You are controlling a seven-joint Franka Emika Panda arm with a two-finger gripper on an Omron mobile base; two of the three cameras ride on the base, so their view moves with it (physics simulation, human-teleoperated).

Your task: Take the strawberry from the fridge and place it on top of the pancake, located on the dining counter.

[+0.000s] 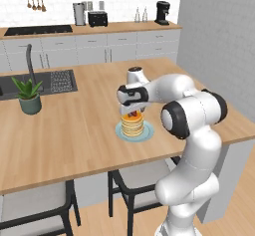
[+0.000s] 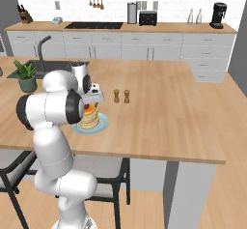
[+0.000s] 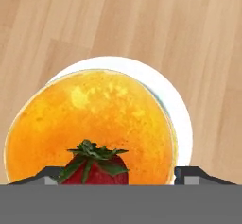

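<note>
The end effector (image 3: 113, 176) hangs right over the pancake (image 3: 92, 126). Its two fingers (image 3: 47, 176) stand wide apart, one on each side of the strawberry (image 3: 94, 168). In the hand view there is a gap between the right finger and the fruit, so nothing is clamped.

The strawberry sits on top of the pancake, near one edge of the orange top. Its green leaves point toward the top of the hand view. From the left base view a bit of red (image 1: 132, 114) shows just under the end effector (image 1: 132, 111), on the stack (image 1: 132, 125).

The pancake rests on a pale blue plate (image 1: 147, 132). The plate sits on the wooden tabletop (image 1: 89, 125), near the front edge and above a stool (image 1: 134, 177).

Two small brown shakers (image 2: 121, 96) stand close together on the tabletop, near the plate (image 2: 103, 123). A green plant (image 1: 29, 95) in a pot stands well apart, beside the dark sink (image 1: 55, 81).
</note>
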